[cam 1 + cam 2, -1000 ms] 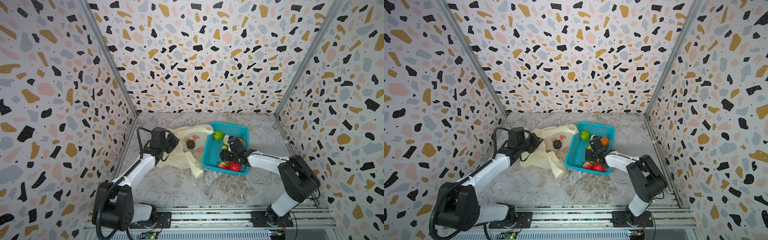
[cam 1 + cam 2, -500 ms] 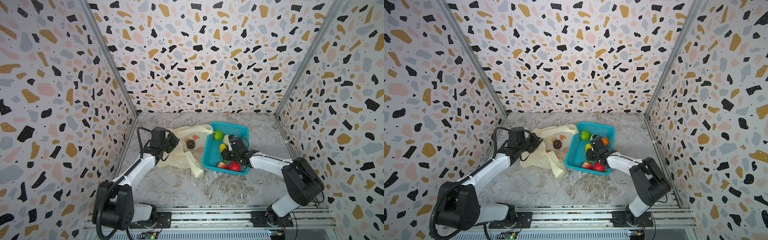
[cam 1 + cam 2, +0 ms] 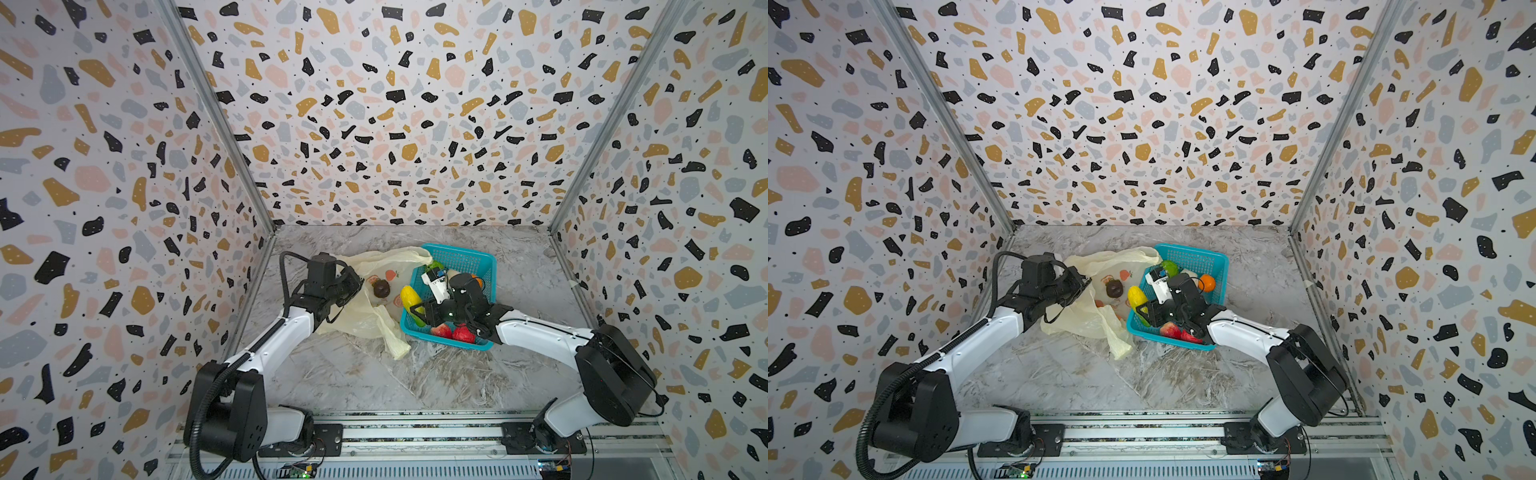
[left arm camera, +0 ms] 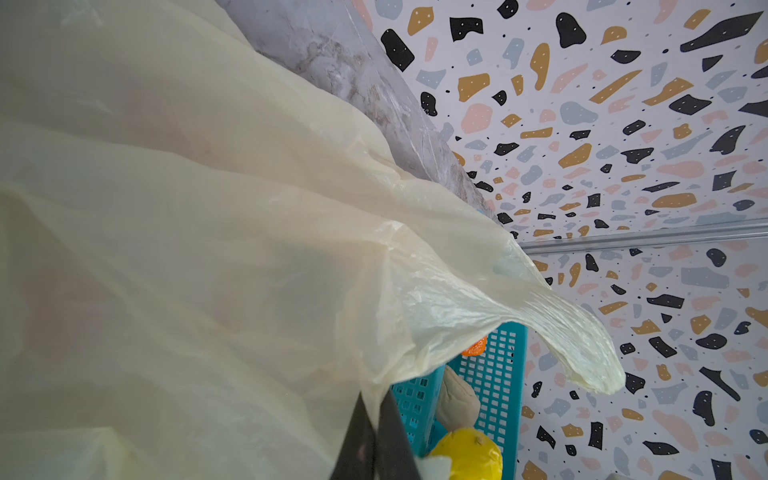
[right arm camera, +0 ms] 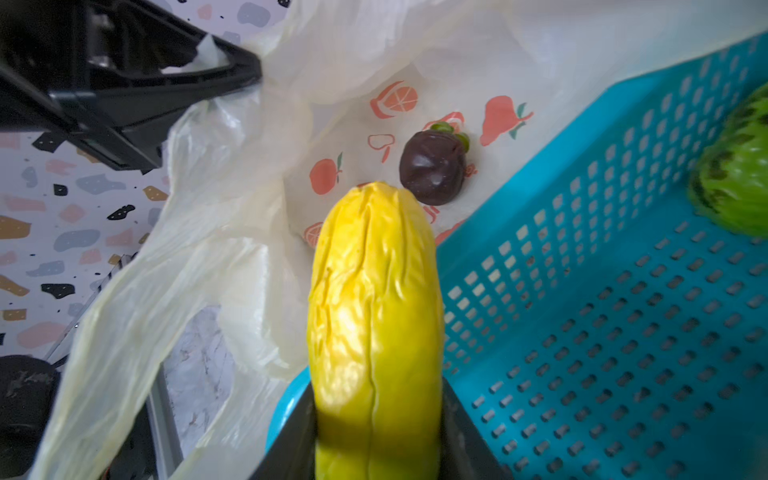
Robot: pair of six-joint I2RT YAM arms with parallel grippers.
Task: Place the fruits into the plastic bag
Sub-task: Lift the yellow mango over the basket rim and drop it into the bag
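The pale-yellow plastic bag [image 3: 365, 309] [image 3: 1088, 318] lies left of the teal basket, and my left gripper [image 3: 357, 283] [image 4: 376, 415] is shut on its edge, holding it raised. A dark brown-purple fruit [image 3: 381, 288] [image 5: 432, 170] rests inside the bag. My right gripper [image 3: 417, 308] [image 5: 376, 436] is shut on the yellow-green mango [image 3: 410, 296] [image 3: 1137, 296] [image 5: 374, 299], which hangs over the basket's left wall, its tip pointing at the bag. In the basket I see the green fruit [image 3: 434, 264] [image 5: 731, 174], an orange [image 3: 1207, 282], a cream lump [image 4: 457, 403] and two red fruits [image 3: 463, 333] [image 3: 441, 330].
The teal mesh basket [image 3: 478, 258] [image 3: 1208, 255] stands right of the bag on the marble floor. A loose bag handle [image 3: 392, 340] trails toward the front. Terrazzo walls close in on three sides, and the arm rail runs along the front.
My right gripper has closed on the mango and carried it left, from inside the basket to its left wall. The left gripper and the bag have stayed put.
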